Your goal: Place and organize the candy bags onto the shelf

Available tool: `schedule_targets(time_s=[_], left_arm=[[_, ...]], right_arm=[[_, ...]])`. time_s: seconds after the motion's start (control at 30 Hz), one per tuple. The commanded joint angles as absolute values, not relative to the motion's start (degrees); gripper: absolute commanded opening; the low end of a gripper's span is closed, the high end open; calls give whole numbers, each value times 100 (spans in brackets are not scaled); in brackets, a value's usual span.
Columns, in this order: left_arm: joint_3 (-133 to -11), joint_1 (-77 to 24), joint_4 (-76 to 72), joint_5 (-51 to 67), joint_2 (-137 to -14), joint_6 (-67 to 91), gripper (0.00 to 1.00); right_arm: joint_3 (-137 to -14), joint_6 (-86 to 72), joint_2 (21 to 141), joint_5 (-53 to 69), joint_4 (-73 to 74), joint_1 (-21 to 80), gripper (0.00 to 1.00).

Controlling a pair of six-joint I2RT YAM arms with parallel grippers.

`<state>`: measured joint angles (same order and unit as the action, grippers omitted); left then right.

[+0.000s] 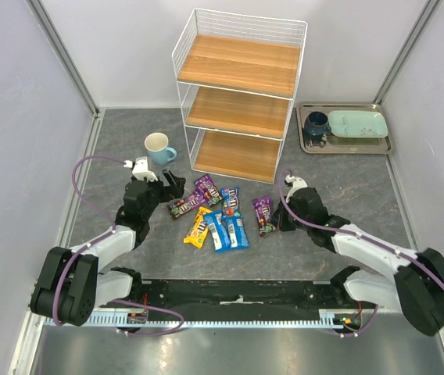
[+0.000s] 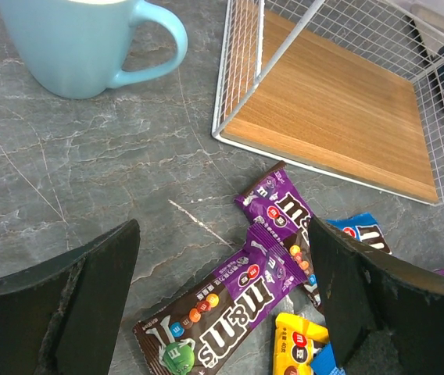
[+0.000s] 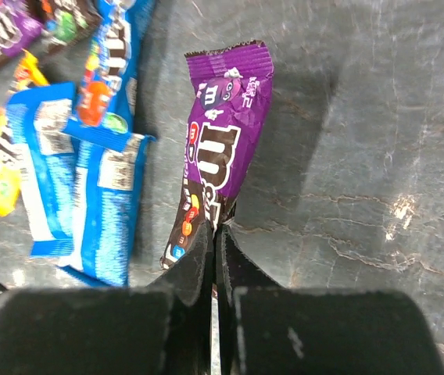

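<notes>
Grey marbled tabletop [image 1: 120,133] between pale walls [image 1: 19,94]; left hand [image 2: 223,234] agape, empty; right hand [image 3: 213,234] tight on a purple candy bag [image 3: 223,133]

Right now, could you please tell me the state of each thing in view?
Left gripper: open, empty.
Right gripper: shut on purple glossy candy packet.
Six other candy packets: flat on table.
Tall white wire shelf with wooden boards: bare.
Light-blue ceramic mug: upright.
Flat metal tray: holds dark cup, green plate.

Tabletop [image 1: 112,148] is showing grey with pale marble veins. Shelf [image 1: 241,66] is showing white wire, light-brown boards. Purple-brown candy bag [image 3: 226,133], blue candy bags [image 1: 227,230] and yellow candy bag [image 1: 197,229] are looking glossy. Mug [image 2: 73,43] is showing pale blue.
</notes>
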<state>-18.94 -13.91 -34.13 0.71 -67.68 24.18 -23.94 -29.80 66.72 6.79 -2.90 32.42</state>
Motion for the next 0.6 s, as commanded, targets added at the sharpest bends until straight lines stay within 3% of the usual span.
schedule_targets(time_s=[0.0,0.27,0.57], left_arm=[[-2109,-1415,-3516,211,-6838,2628,95],[-2092,-1415,-3472,106,-6812,2689,94],[-2083,-1415,-3437,53,-6785,2716,94]], right_arm=[[-2909,-3093,5786,580,386,3269,0],[-3260,-3392,5326,571,475,3366,0],[-3550,-3665,6309,-385,-552,4367,0]])
